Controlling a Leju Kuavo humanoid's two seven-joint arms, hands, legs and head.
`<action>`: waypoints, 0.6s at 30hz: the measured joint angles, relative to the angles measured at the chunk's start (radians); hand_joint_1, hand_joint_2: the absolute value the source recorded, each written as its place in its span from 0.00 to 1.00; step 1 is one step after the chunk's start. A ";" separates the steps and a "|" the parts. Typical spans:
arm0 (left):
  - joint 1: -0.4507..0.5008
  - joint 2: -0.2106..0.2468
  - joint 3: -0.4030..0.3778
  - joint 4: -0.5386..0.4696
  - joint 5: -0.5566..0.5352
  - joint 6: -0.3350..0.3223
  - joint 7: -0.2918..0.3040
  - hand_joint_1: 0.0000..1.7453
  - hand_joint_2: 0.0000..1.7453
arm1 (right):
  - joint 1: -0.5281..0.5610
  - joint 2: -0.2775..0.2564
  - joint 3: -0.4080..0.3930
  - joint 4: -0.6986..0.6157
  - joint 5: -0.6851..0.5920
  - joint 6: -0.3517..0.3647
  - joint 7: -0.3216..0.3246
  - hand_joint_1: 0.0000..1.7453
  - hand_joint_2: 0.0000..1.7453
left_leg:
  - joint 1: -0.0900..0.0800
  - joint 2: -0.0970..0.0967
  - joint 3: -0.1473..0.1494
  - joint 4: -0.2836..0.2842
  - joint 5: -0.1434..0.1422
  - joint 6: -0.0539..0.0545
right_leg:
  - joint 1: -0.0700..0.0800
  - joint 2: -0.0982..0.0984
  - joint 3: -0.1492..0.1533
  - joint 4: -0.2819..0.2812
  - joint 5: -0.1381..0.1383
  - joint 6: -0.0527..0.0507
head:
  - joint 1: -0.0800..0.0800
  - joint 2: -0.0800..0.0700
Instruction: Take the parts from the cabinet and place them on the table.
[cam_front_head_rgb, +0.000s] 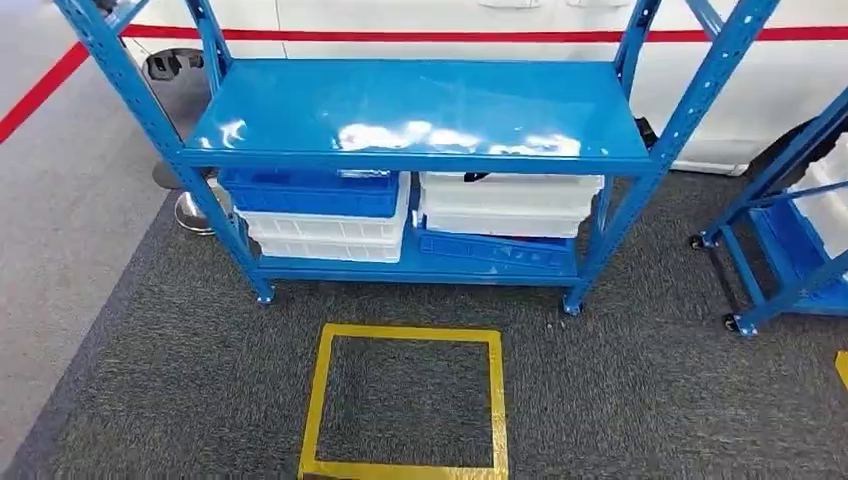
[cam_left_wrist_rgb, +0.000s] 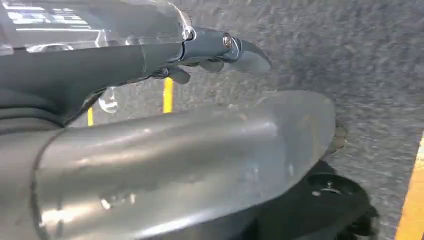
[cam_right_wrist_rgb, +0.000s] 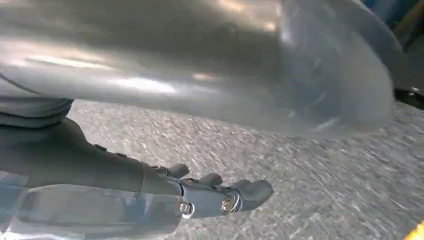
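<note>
Both my left hand (cam_left_wrist_rgb: 220, 52) and my right hand (cam_right_wrist_rgb: 220, 195) hang over grey carpet (cam_front_head_rgb: 620, 390), fingers loosely apart, holding nothing. Yellow tape square (cam_front_head_rgb: 402, 400) lies at lower centre; above it stands the blue cabinet (cam_front_head_rgb: 420, 110), with blue and white bins (cam_front_head_rgb: 325, 215) on its bottom shelf.

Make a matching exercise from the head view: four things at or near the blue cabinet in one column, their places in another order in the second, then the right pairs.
Things
1. blue bin
2. white bins
3. yellow tape square
4. top shelf

Places
A. on the carpet in front of the cabinet
B. bare, above all the bins
C. lower level, left stack, on top
D. lower level, right stack, over a blue bin

Pairs: 1-C, 2-D, 3-A, 4-B
</note>
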 joint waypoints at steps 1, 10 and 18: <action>0.002 0.000 0.000 0.000 0.000 0.000 0.001 0.00 0.00 | 0.001 0.001 0.000 0.000 0.000 0.001 0.000 0.00 0.00 | -0.001 -0.001 -0.001 -0.010 0.000 0.010 | 0.001 0.000 0.012 0.007 0.003 0.008 | 0.001 0.000; 0.002 -0.001 0.000 0.000 0.000 0.000 0.002 0.00 0.00 | 0.001 0.001 0.000 0.000 -0.001 0.000 0.000 0.00 0.00 | 0.004 -0.010 0.103 -0.041 -0.046 0.036 | -0.002 0.001 -0.183 0.242 -0.042 0.029 | 0.007 0.000; -0.004 -0.003 -0.001 0.000 -0.003 0.000 0.004 0.00 0.00 | 0.005 -0.001 -0.001 0.002 -0.002 0.007 0.001 0.00 0.00 | -0.001 -0.011 0.157 -0.035 -0.095 0.000 | 0.003 0.004 -0.108 0.003 0.100 -0.014 | 0.005 0.000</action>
